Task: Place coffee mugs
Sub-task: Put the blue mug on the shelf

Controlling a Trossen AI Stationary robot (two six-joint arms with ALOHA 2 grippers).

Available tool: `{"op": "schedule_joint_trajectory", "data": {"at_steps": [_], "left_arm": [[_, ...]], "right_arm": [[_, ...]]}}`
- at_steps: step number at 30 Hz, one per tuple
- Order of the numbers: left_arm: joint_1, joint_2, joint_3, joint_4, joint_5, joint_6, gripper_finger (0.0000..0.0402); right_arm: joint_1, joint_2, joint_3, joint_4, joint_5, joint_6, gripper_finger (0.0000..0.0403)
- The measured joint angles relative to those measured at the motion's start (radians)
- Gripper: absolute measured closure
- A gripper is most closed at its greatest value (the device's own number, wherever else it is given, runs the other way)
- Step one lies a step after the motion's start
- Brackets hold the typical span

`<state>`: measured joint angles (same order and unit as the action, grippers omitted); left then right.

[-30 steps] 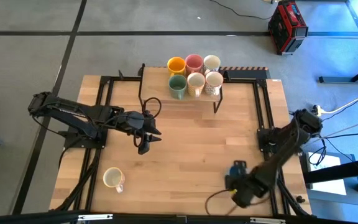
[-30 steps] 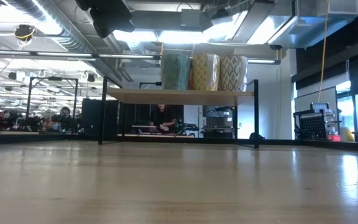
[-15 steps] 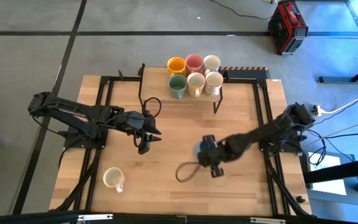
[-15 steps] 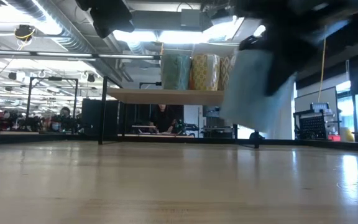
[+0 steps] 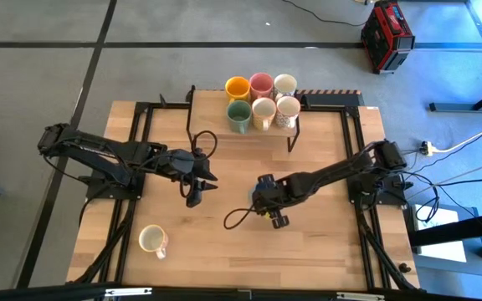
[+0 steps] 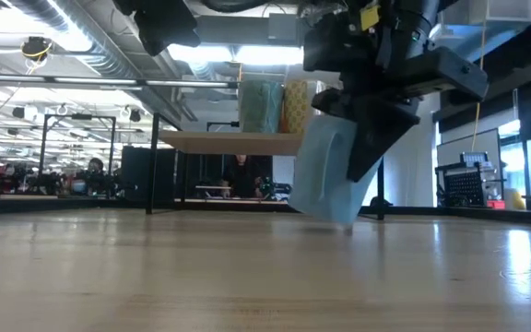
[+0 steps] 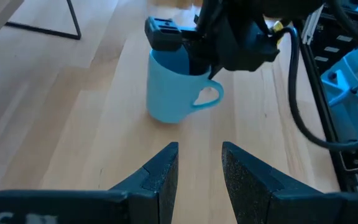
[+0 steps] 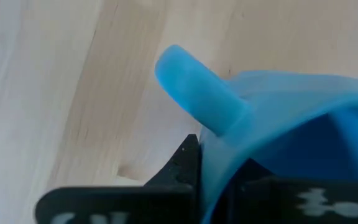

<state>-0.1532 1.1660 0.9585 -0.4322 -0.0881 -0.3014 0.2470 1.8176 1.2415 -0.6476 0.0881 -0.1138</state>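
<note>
Now the right gripper (image 5: 268,203) pinches the rim of the light blue mug (image 7: 171,87) near the table's (image 5: 325,242) middle (tilted, base touching wood). The left gripper (image 7: 199,163) waits nearby, fingers apart. Six mugs (image 5: 262,100) crowd the far edge.

A wooden worktop (image 5: 249,242) is seen on a grey floor (image 5: 40,75). A red case (image 5: 387,35) is set on the floor beyond the far right corner.

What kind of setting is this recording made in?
Probably an industrial lab or workshop: exposed ceiling ducts, a concrete floor around the wooden table, and a red equipment case.
</note>
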Motion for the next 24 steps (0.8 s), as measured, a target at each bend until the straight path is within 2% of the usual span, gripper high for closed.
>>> {"op": "schedule_joint_trajectory", "data": {"at_steps": [6,15,18,24], "left_arm": [[0.0,0.0,0.0,0.0,0.0,-0.008,0.0284],[-0.005,0.0,0.0,-0.001,0.01,-0.036,0.0284],[-0.004,0.0,0.0,0.0,0.011,-0.036,0.0284],[-0.005,0.0,0.0,0.011,0.037,-0.057,0.0284]], "right_arm": [[0.0,0.007,0.0,-0.008,-0.029,0.002,0.0376],[-0.004,0.007,0.001,-0.003,-0.036,0.052,0.0372],[-0.008,0.013,0.003,0.009,-0.047,0.087,0.0353],[-0.007,0.014,0.003,0.051,-0.046,0.112,0.0292]]}}
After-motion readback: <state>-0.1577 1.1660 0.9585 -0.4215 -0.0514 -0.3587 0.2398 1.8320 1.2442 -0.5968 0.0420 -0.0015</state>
